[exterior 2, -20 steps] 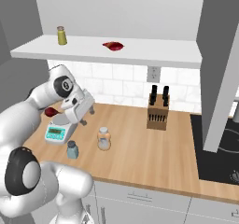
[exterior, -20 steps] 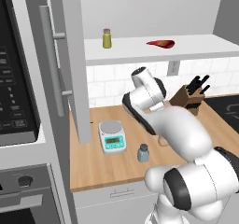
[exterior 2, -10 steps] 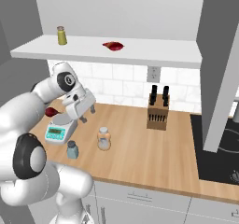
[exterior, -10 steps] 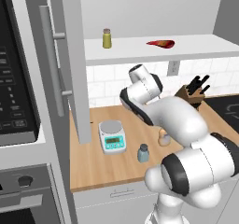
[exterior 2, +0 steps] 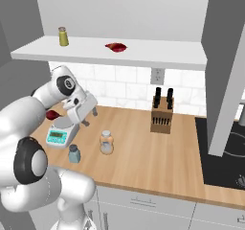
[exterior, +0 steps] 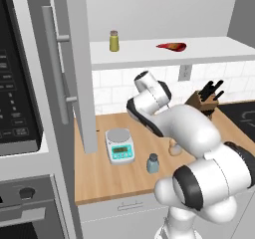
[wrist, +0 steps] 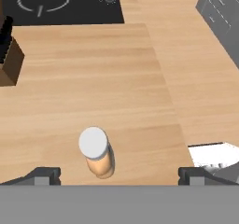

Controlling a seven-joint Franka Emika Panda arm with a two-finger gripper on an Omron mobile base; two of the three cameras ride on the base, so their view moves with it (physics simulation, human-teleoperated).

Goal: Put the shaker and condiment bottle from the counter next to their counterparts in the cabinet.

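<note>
Your gripper (wrist: 119,175) stands wide open and empty, its two dark fingertips (wrist: 44,175) spread far apart, tilted down over the counter (wrist: 140,78). The condiment bottle (wrist: 96,152) stands upright just ahead of it, between the lines of the two tips but not touching either. From the right base view you can see the shaker (exterior 2: 73,153) upright near the counter's front edge, below the gripper and just beside the kitchen scale (exterior 2: 61,133). The knife block (exterior 2: 161,115) sits well beyond the bottle. Up on the cabinet (exterior 2: 143,51) shelf, well above your gripper, rest the olive-yellow jar (exterior 2: 63,36) and the red pointed bottle (exterior 2: 116,46).
</note>
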